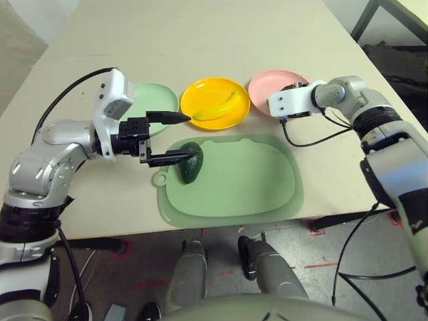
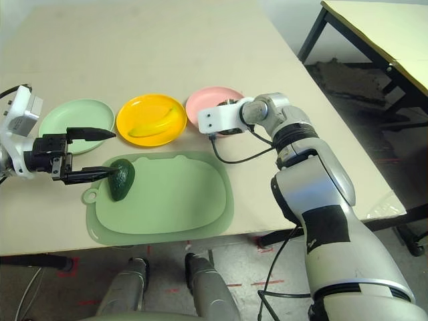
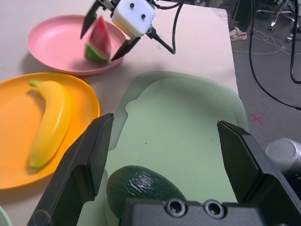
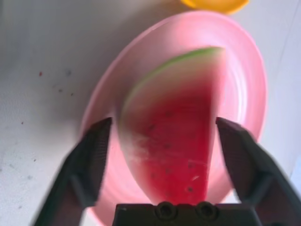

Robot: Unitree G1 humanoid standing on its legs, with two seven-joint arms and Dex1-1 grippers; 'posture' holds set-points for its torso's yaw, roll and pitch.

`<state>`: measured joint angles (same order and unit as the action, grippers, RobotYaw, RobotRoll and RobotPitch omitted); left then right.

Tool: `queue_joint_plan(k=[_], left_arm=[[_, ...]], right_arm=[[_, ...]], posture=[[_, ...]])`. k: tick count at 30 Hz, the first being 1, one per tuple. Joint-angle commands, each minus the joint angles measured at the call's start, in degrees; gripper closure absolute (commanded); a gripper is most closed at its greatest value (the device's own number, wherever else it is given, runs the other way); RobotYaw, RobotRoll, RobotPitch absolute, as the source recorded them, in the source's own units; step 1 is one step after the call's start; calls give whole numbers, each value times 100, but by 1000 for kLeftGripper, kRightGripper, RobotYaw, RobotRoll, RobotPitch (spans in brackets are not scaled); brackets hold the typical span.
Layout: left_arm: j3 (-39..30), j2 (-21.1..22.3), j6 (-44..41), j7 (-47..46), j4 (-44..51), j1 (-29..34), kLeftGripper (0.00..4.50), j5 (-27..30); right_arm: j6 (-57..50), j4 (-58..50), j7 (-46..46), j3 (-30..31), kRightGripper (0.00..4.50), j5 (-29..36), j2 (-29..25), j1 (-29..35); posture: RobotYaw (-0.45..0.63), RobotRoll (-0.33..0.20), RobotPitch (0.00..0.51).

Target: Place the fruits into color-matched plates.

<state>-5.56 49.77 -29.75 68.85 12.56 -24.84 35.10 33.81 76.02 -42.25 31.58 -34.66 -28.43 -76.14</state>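
The dark green avocado (image 1: 189, 168) lies at the left end of the pale green cutting mat (image 1: 247, 180). My left gripper (image 1: 189, 136) is open just above it, one finger (image 1: 175, 158) low over the avocado's top, the other finger (image 1: 170, 117) toward the green plate (image 1: 159, 98). The banana (image 1: 221, 107) rests in the yellow plate (image 1: 198, 92). Over the pink plate (image 1: 267, 80), my right gripper (image 3: 106, 35) is open, with the watermelon wedge (image 4: 174, 141) standing upright between its spread fingers, rind toward the plate (image 4: 244, 80).
The three plates sit in a row behind the mat. A black cable (image 1: 314, 137) loops from my right wrist across the table to the right of the mat. Another table (image 2: 374, 27) stands off to the far right.
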Motion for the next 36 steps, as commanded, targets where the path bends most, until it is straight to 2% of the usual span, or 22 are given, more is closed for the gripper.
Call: queue_joint_plan(k=[1, 7, 9, 12, 14, 16, 18, 20, 24, 29, 31, 32, 36], left_arm=[[61, 136, 177, 98, -51, 10, 0, -213], [67, 252, 367, 316, -260, -78, 0, -343], [146, 292, 488, 438, -375, -144, 0, -446], [274, 323, 717, 631, -593, -292, 0, -637], [415, 361, 1177, 812, -866, -464, 0, -946], [617, 350, 2226, 932, -1401, -789, 0, -1543], [785, 352, 3071, 1133, -1909, -1094, 0, -1942], [911, 362, 3552, 1396, -2300, -1342, 0, -2107], [1233, 429, 4436, 2046, -3086, -1894, 0, -2441], [1834, 467, 5418, 2365, -3936, -2563, 0, -2616], [2160, 453, 5933, 2365, -4304, -2861, 0, -2672], [2293, 394, 6267, 2365, -4508, -3034, 0, -2706], [2821, 120, 7038, 2365, -5067, -3601, 0, -2632]], right_arm=[[253, -117, -430, -90, 31, 62, -84, -324], [467, -546, -1922, -515, 31, 733, -306, -589], [181, -1021, -2794, -832, 31, 1303, -410, -679], [-1036, -2132, -4110, -1263, 31, 2209, -549, -500], [-2769, -3605, -4805, -1275, 31, 2931, -871, 71], [-4860, -5465, -5025, -1288, 31, 4059, -1314, 1047], [-6350, -6774, -4874, -1674, 31, 4886, -1435, 2071], [-7226, -7532, -4209, -2257, 31, 5488, -1185, 2961], [-7178, -8522, -3030, -2850, 31, 5787, -646, 4636], [-6646, -9074, -2079, -3129, 31, 6016, 163, 5601], [-6023, -8933, -1833, -3184, 31, 5978, 570, 5821], [-5484, -8763, -1769, -3111, 31, 5754, 671, 5945], [-3526, -8040, -1858, -2820, 31, 5110, 815, 6460]], posture=[[42, 0, 207], [19, 0, 210], [12, 0, 210], [-2, 0, 211], [-5, 0, 210], [-5, 0, 211], [-2, 0, 212], [0, 0, 216], [4, 0, 223], [-9, 0, 224], [-18, 0, 221], [-18, 0, 221], [-28, 0, 215]])
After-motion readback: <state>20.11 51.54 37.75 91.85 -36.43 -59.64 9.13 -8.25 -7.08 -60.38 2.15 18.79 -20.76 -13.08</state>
